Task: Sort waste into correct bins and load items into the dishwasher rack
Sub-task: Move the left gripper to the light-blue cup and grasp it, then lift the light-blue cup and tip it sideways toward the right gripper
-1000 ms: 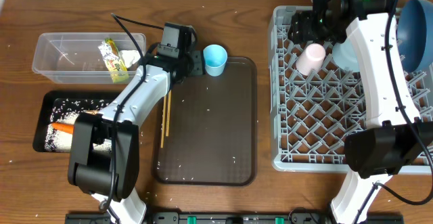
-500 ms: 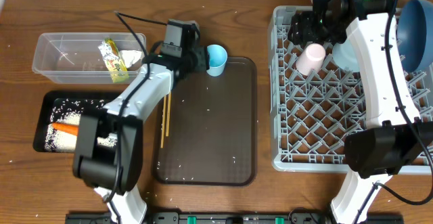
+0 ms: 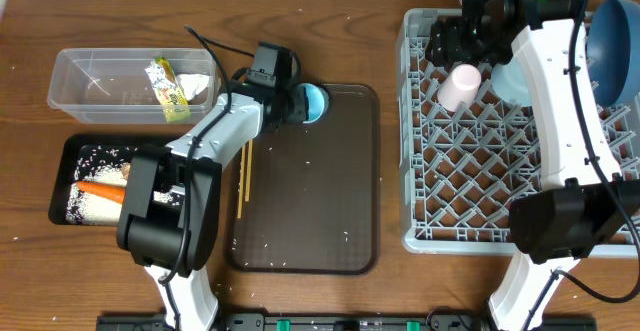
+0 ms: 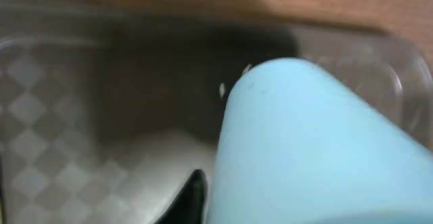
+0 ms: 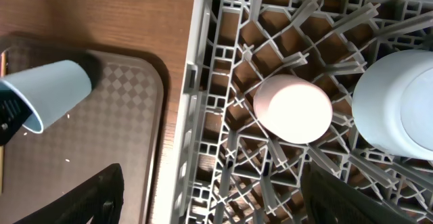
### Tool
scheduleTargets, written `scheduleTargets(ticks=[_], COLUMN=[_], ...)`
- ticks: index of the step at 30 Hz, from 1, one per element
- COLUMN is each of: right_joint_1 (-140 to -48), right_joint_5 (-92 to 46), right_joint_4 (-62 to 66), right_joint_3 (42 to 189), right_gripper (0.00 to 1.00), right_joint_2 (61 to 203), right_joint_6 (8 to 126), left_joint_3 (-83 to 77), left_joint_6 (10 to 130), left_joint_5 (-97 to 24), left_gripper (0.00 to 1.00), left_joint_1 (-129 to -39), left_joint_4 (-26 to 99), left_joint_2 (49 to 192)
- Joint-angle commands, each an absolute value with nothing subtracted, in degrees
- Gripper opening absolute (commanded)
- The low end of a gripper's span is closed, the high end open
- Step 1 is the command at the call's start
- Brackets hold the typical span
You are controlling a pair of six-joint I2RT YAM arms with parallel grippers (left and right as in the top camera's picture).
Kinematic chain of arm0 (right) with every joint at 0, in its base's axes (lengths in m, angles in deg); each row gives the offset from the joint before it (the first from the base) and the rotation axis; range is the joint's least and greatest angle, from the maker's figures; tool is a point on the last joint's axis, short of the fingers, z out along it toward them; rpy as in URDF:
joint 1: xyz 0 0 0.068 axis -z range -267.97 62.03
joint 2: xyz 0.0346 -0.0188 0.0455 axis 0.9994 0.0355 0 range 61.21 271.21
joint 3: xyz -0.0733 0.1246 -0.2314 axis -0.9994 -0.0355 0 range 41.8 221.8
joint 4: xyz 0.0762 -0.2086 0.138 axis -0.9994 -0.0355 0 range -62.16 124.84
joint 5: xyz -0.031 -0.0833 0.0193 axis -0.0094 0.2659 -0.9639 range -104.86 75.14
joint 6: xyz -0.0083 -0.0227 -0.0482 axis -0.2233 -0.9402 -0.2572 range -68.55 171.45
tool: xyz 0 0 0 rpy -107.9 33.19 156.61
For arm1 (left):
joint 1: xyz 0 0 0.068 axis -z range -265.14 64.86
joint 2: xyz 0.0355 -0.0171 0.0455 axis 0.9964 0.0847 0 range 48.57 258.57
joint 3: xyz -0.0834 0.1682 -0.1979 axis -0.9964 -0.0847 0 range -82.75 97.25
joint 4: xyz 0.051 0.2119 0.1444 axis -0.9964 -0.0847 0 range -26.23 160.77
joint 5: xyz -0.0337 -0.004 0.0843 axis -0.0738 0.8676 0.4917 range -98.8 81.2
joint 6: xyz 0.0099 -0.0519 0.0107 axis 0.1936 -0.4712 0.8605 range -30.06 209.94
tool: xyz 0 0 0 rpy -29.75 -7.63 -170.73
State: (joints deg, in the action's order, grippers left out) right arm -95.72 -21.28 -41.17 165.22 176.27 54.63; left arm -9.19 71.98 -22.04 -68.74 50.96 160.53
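The light blue cup point(image 3: 314, 101) stands upright, tilted a little, at the far edge of the brown serving tray point(image 3: 320, 201), and my left gripper point(image 3: 294, 101) is shut on its rim. It fills the left wrist view as the cup point(image 4: 318, 149), with one dark finger point(image 4: 193, 200) beside it. My right gripper point(image 5: 223, 207) hangs open over the dishwasher rack point(image 3: 470, 171), above the upside-down pink cup point(image 5: 292, 109). Beside that sit the light blue bowl point(image 3: 510, 81) and the dark blue bowl point(image 3: 612, 36). Chopsticks point(image 3: 243, 176) lie along the tray's left edge.
The clear tub point(image 3: 100, 86) at the far left holds a yellow-green wrapper point(image 3: 168, 89) and a white napkin point(image 3: 197, 85). The black tray point(image 3: 70, 156) in front of it holds rice point(image 3: 90, 209) and a carrot point(image 3: 98, 189). Rice grains dot the serving tray.
My left gripper has slid right up to the light blue cup and closed on it, and the cup has tilted a little. The right arm has not moved.
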Motion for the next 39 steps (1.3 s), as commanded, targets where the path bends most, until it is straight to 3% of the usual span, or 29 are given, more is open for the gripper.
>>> scheduleTargets(ticks=[1, 9, 17, 21, 27, 39], right_joint_1=[-95.9, -95.9, -95.4, -95.1, -96.0, -103.1], right_joint_5=[-21.3, -26.7, -56.9, -74.0, -88.6, -99.4], right_joint_4=[-41.3, -41.5, -40.2, -38.4, -35.9, -26.5], right_joint_3=[166.2, 166.1, 164.6, 164.6, 163.3, 153.3], right_gripper=[0.77, 0.77, 0.81, 0.83, 0.86, 0.84], right_joint_2=[175.1, 175.1, 175.1, 175.1, 175.2, 175.2], right_joint_6=[54.1, 52.6, 37.6, 29.8, 22.3, 20.3], left_joint_3=[-7.9, -7.9, -7.9, -8.3, -8.5, -8.5], left_joint_6=[71.6, 72.5, 83.6, 87.9, 90.8, 90.8], left_joint_5=[-23.7, -33.8, -64.2, -75.1, -88.2, -90.9], left_gripper=[0.06, 0.06, 0.06, 0.06, 0.06, 0.06], left_joint_1=[-68.7, -69.9, -76.8, -80.4, -84.0, -84.3], left_joint_4=[48.3, 39.7, 37.6, 36.3, 37.2, 39.8], left_joint_2=[157.9, 146.5, 138.1, 138.6, 138.8, 138.8])
